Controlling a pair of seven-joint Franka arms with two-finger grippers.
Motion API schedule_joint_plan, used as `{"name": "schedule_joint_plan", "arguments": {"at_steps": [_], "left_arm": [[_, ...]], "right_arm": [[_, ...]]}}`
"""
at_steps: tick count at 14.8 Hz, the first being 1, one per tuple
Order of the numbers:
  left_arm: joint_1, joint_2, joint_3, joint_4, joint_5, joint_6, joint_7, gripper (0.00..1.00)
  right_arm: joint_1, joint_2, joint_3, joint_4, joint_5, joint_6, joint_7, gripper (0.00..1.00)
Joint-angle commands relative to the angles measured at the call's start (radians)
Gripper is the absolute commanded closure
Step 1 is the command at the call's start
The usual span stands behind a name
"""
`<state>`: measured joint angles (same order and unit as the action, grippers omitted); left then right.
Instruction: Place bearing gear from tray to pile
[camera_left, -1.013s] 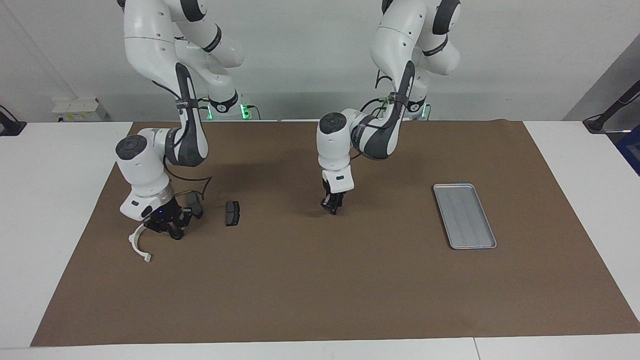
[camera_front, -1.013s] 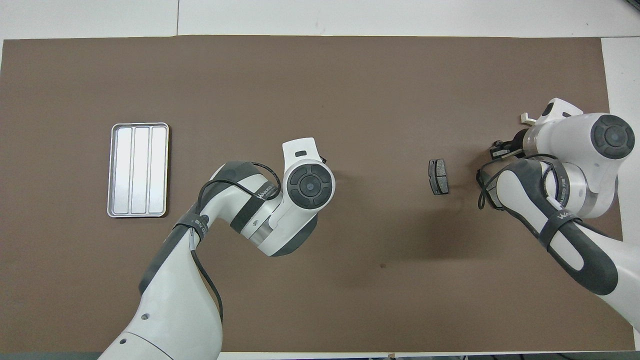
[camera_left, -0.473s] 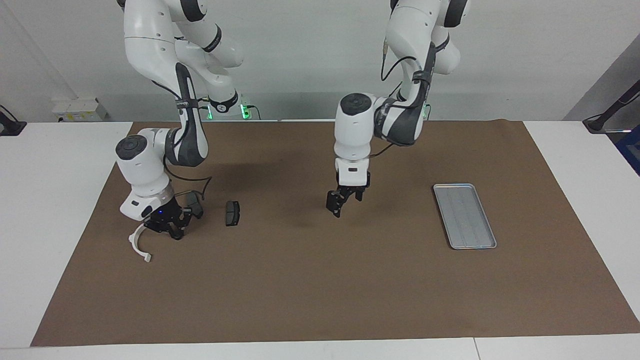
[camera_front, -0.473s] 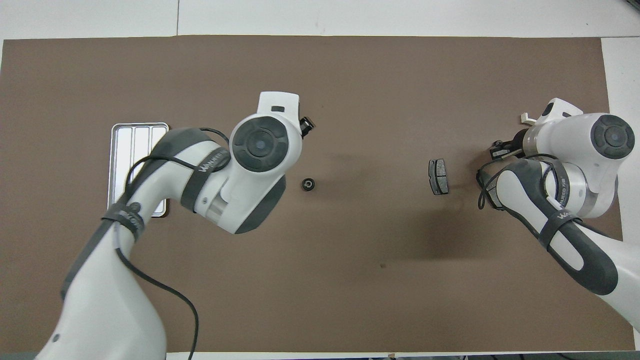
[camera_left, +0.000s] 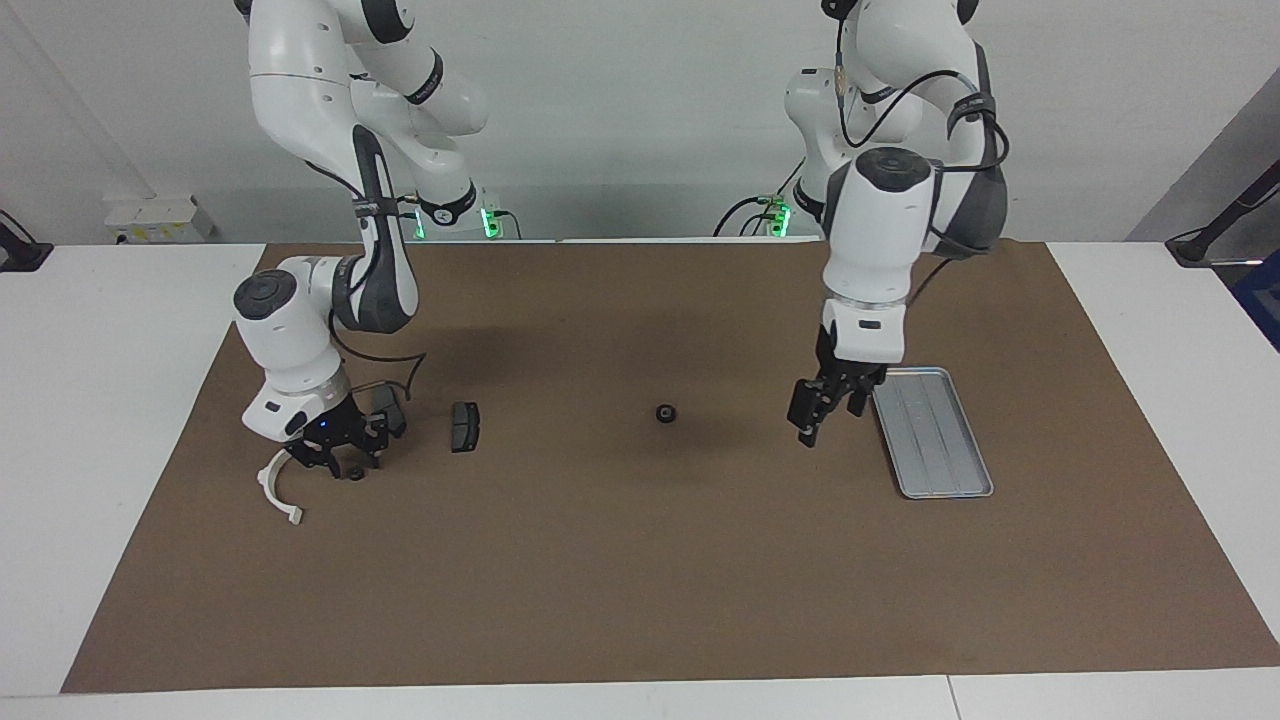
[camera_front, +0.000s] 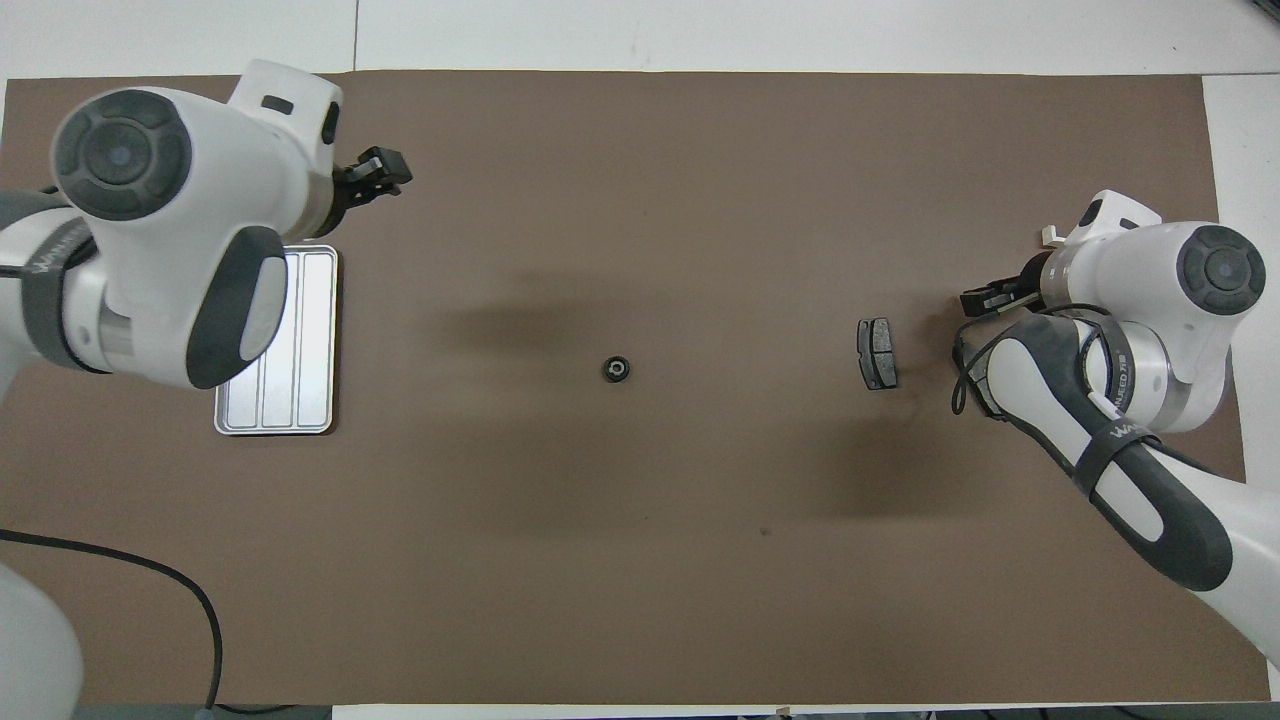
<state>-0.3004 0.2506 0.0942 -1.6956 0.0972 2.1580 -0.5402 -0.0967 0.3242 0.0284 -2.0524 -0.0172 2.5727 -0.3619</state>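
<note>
Since a moment ago my left tool (camera_left: 818, 412) has swung from mid-worktop to beside the tray (camera_left: 945, 470), open and empty — the bearing gear (camera_left: 666, 413) sits mid-mat, well short of the pile (camera_left: 280, 495), where my right tool (camera_left: 335, 458) hovers, fingers spread; a careless sweep could roll it.

Our left gripper (camera_left: 812, 415) hangs raised over the mat toward the left arm's end of the tabletop, fingers parted and pointing down, holding nothing. Our right arm bends low toward its own end of the tabletop, the wrist tilted, and our right gripper (camera_left: 335, 462) sits just above the mat with its fingers apart
</note>
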Motion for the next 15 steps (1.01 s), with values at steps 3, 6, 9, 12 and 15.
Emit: {"name": "schedule_joint_plan", "arguments": {"at_steps": [3, 6, 9, 12, 15], "left_arm": [[0.182, -0.042, -0.008, 0.019, 0.025, -0.214, 0.628, 0.0], [0.221, -0.076, -0.01, 0.033, 0.015, -0.293, 0.752, 0.0], [0.225, -0.135, -0.007, 0.051, -0.077, -0.345, 0.72, 0.0], [0.224, -0.201, -0.008, 0.045, -0.08, -0.381, 0.623, 0.0], [0.224, -0.241, -0.01, 0.045, -0.077, -0.452, 0.595, 0.0]], "right_arm": [[0.029, -0.039, 0.007, 0.089, 0.036, -0.161, 0.049, 0.0], [0.063, -0.069, 0.007, 0.168, 0.02, -0.328, 0.119, 0.0], [0.129, -0.117, 0.004, 0.221, 0.014, -0.469, 0.225, 0.0], [0.214, -0.157, 0.005, 0.262, -0.023, -0.583, 0.397, 0.0], [0.314, -0.186, 0.005, 0.287, -0.027, -0.66, 0.6, 0.0]]}}
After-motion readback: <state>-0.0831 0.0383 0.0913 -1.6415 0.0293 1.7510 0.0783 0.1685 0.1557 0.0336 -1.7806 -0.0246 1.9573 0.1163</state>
